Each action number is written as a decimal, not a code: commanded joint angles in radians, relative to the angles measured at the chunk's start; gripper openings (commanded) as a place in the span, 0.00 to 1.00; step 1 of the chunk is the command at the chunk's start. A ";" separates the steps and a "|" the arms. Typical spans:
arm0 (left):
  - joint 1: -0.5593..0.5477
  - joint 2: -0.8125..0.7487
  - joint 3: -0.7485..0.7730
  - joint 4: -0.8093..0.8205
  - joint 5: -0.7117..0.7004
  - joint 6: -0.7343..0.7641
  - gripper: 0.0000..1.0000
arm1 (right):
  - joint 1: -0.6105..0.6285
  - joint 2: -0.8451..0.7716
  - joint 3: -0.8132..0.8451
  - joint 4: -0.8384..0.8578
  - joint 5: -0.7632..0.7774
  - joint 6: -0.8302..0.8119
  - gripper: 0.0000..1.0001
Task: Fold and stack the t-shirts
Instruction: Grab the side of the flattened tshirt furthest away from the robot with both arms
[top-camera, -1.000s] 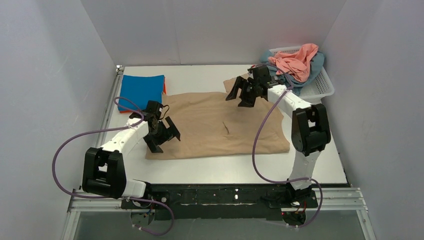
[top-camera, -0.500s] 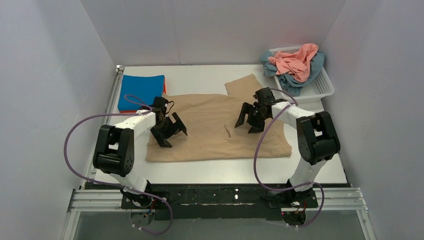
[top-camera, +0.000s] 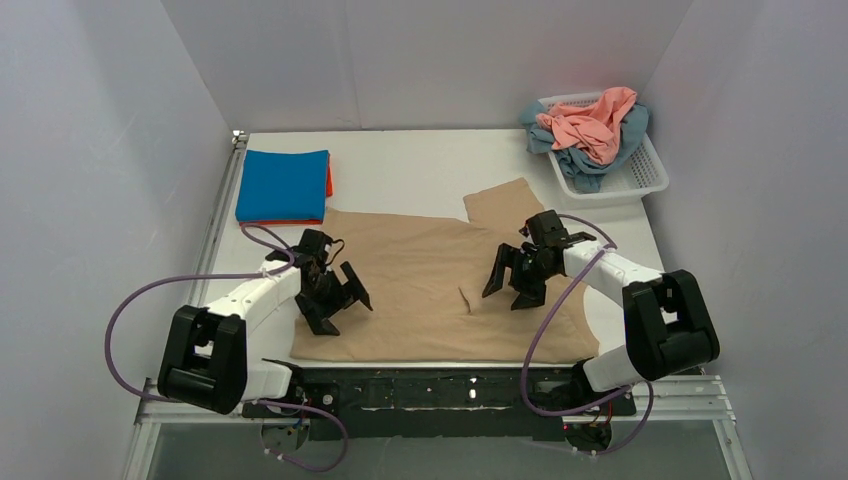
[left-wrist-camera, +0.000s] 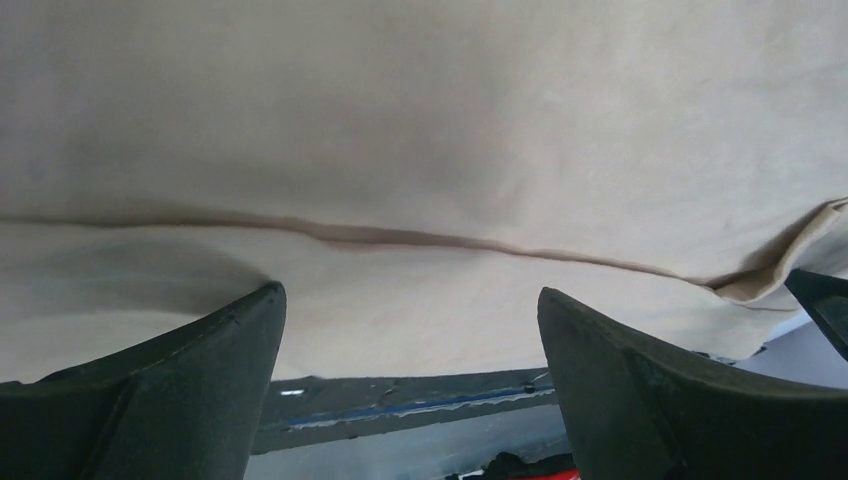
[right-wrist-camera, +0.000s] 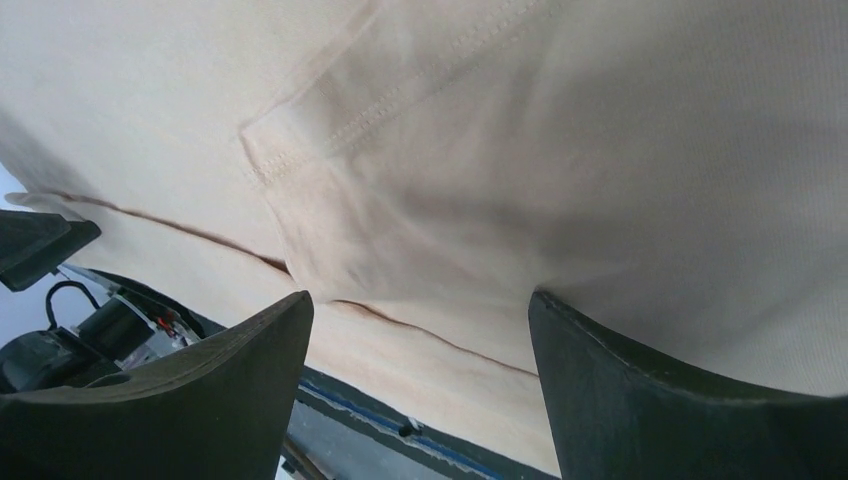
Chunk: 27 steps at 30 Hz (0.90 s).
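Finds tan t-shirt (top-camera: 420, 260) partly folded on the table (top-camera: 420, 150), a folded side at the front edge. Finds left pincer (top-camera: 333, 290) and right pincer (top-camera: 515, 280) both gaping wide, holding nothing, low over the cloth, well apart. Judges folding of this shirt partly done; calls next for moving both to the back side of the cloth. Notes farther back a folded blue t-shirt (top-camera: 283, 183) atop an orange-red t-shirt (top-camera: 328, 180); pink t-shirt (top-camera: 595, 120) and teal t-shirt (top-camera: 580, 160) heaped in the basket (top-camera: 640, 175).
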 joint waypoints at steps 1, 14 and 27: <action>-0.003 -0.054 0.013 -0.215 -0.056 0.018 0.98 | 0.001 -0.058 0.017 -0.115 0.036 -0.040 0.88; 0.084 0.203 0.565 -0.273 -0.379 0.174 0.98 | -0.013 -0.214 0.362 -0.114 0.453 -0.079 0.96; 0.137 0.806 1.149 -0.270 -0.210 0.440 0.96 | -0.033 -0.281 0.257 -0.082 0.476 -0.084 0.98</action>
